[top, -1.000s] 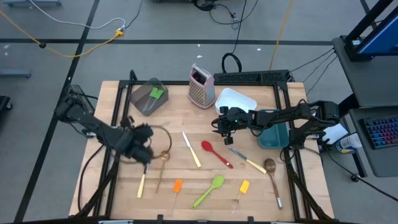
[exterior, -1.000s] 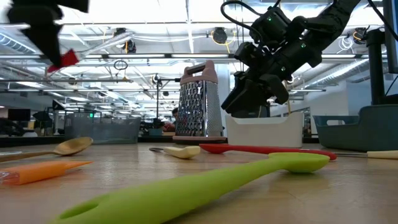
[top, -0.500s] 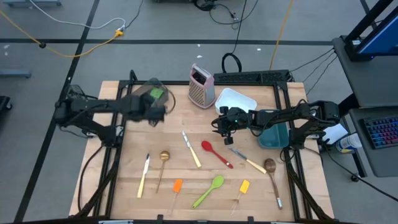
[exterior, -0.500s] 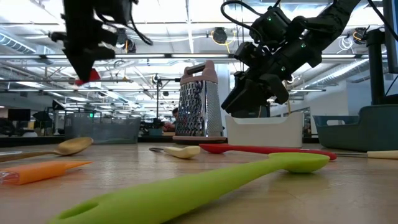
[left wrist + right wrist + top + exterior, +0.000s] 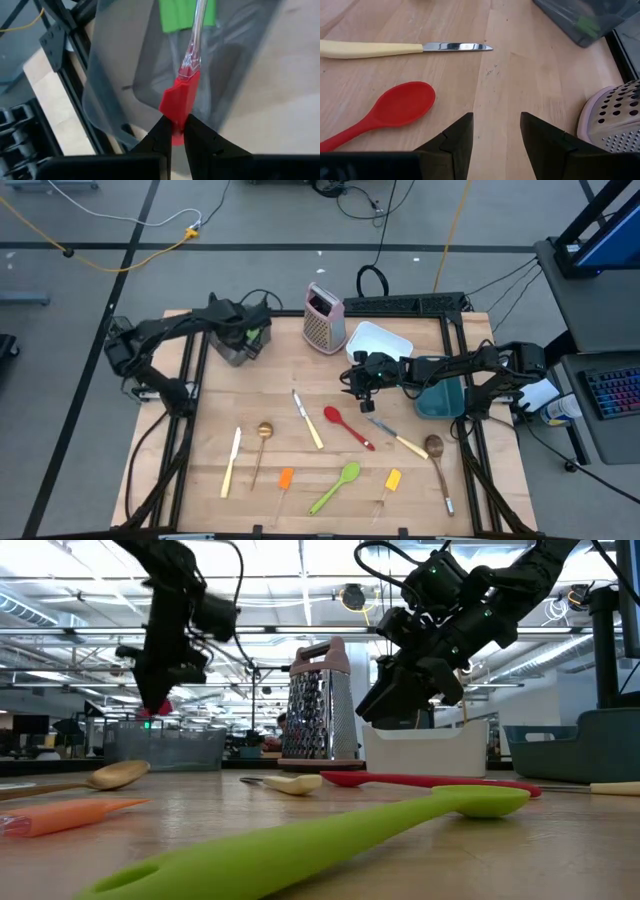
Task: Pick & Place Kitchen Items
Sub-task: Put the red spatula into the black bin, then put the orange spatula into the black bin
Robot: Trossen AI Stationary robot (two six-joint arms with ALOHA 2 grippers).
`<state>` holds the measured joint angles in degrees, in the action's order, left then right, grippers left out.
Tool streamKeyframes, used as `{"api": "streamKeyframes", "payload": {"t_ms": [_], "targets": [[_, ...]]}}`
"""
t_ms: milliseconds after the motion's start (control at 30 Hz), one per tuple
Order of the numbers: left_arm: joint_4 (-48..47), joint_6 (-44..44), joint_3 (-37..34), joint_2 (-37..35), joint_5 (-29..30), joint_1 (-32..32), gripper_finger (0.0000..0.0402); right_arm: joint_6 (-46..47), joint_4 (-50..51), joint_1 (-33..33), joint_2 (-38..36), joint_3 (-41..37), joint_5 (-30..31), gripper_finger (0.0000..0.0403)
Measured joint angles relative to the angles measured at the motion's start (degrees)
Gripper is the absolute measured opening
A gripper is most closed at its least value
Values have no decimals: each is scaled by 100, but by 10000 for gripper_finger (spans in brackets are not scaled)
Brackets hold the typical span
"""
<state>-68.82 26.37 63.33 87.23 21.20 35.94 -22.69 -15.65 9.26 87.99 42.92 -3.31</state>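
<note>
L gripper (image 5: 174, 131) w/ red spatula (image 5: 180, 100) now over grey bin (image 5: 238, 340)

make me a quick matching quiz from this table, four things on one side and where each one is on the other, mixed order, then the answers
Things:
1. red mini spatula
2. green silicone spoon
3. box grater
4. red silicone spoon

Places:
A. upright at the table's far edge, beside the white container
B. pinched in the left gripper, above the grey container
C. flat between the orange and yellow mini spatulas
D. flat just below the right gripper

Pairs: 1-B, 2-C, 3-A, 4-D
</note>
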Motion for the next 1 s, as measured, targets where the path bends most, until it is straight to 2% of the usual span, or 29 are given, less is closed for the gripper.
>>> {"api": "streamKeyframes", "payload": {"t_ms": [367, 600, 733, 1000], "targets": [[-1, -130, 1, 1235, -62, 676, 33, 204, 1, 1, 0, 0, 2, 155], [-6, -788, -2, 1637, -76, 872, 39, 404, 1, 0, 0, -2, 0, 155], [-6, -832, 0, 1664, -28, 877, 66, 404, 1, -1, 0, -2, 0, 155], [-22, -1021, 0, 1627, 46, 869, 146, 404, 1, -1, 0, -2, 0, 155]]}}
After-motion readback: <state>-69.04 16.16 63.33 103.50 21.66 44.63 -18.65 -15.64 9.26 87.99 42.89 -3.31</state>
